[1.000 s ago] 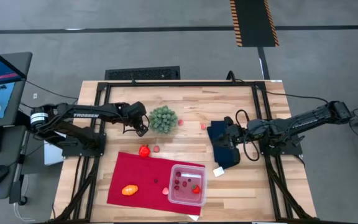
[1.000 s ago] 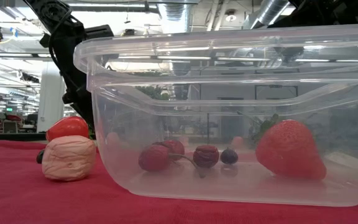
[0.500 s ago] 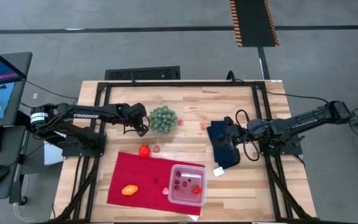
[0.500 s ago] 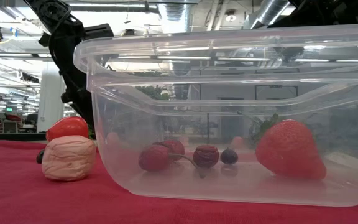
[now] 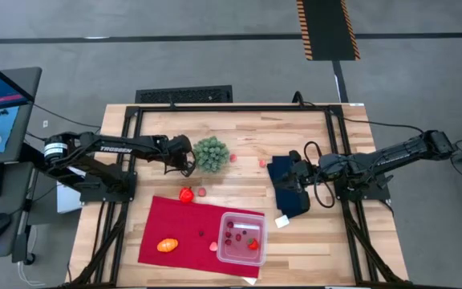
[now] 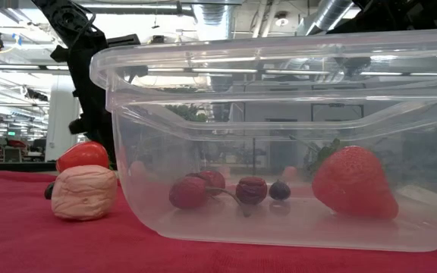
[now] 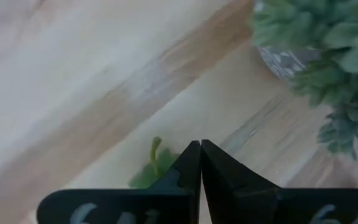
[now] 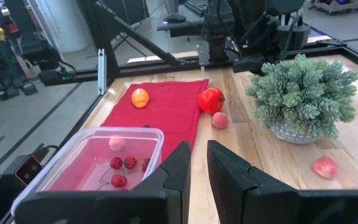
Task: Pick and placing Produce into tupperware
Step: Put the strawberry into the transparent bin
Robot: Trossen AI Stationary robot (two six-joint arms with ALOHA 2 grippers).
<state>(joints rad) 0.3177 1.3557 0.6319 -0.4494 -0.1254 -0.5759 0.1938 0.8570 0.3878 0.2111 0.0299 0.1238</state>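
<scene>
I see the wooden table (image 5: 239, 132). On it lie a red cloth (image 5: 179, 225), a dark blue cloth (image 5: 289, 193), a green plant (image 5: 212, 153), a red fruit (image 5: 186, 194) and four pink bits (image 5: 201, 192) (image 5: 262, 163).

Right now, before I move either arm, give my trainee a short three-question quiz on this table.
1. True or false: the tupperware already holds a strawberry.
2. The orange oval fruit lies on: A) bare wood B) the red cloth C) the dark blue cloth.
3. Which gripper sits beside the green bushy plant?

Key: 1 true. 2 B. 3 the left gripper, fingers shut; the right gripper waits over the dark blue cloth.
</scene>
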